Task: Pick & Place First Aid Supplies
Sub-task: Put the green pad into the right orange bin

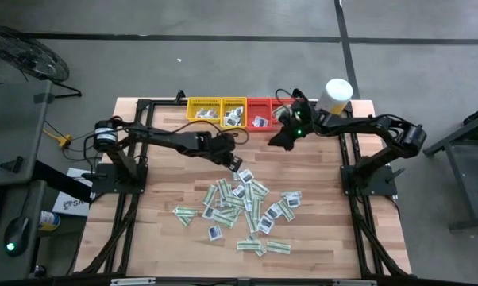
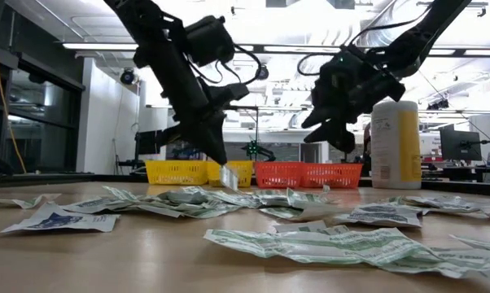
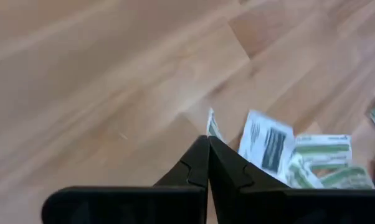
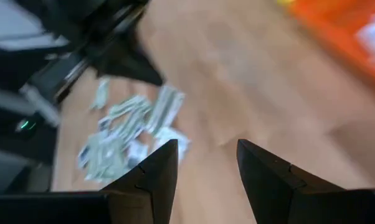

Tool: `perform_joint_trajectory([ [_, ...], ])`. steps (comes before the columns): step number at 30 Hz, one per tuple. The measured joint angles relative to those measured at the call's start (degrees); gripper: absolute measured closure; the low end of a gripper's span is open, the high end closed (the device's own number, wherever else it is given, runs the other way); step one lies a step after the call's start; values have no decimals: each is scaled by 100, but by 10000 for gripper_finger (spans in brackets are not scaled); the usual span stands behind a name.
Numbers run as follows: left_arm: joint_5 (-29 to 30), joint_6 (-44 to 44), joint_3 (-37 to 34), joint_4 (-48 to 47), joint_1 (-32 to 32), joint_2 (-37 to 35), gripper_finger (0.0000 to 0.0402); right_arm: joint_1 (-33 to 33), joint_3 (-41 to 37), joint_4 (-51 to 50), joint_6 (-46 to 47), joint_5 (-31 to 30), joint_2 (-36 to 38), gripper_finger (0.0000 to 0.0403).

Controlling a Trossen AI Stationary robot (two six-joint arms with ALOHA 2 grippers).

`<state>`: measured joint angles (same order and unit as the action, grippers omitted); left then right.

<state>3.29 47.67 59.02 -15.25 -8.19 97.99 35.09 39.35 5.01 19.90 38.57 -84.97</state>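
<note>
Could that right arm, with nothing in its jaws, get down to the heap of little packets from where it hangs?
Probably yes. The right gripper hangs open near the red tray, the heap of packets lies uncovered on the table, and the left gripper is at the heap's far edge, shut on one packet.

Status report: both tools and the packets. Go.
Left tool shut on one packet, lifted above the pile. Right tool open, empty, near red tray. Nothing blocking.
</note>
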Motion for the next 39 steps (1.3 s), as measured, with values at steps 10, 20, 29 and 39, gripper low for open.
perform_joint_trajectory([
  [10, 9, 7, 9, 350, 2, -19, 401, -1501, -2, 405, -581, -1137, -75, 244],
  [20, 31, -4, 22, 374, 0, -30, 401, -1672, -4, 2236, 213, -891, -1407, 240],
  [29, 33, -4, 22, 413, -2, -34, 401, -1721, -4, 3504, 629, -803, -2416, 176],
  [39, 27, -4, 28, 485, -4, -36, 401, -1763, 310, 3715, 338, -893, -2583, 137],
])
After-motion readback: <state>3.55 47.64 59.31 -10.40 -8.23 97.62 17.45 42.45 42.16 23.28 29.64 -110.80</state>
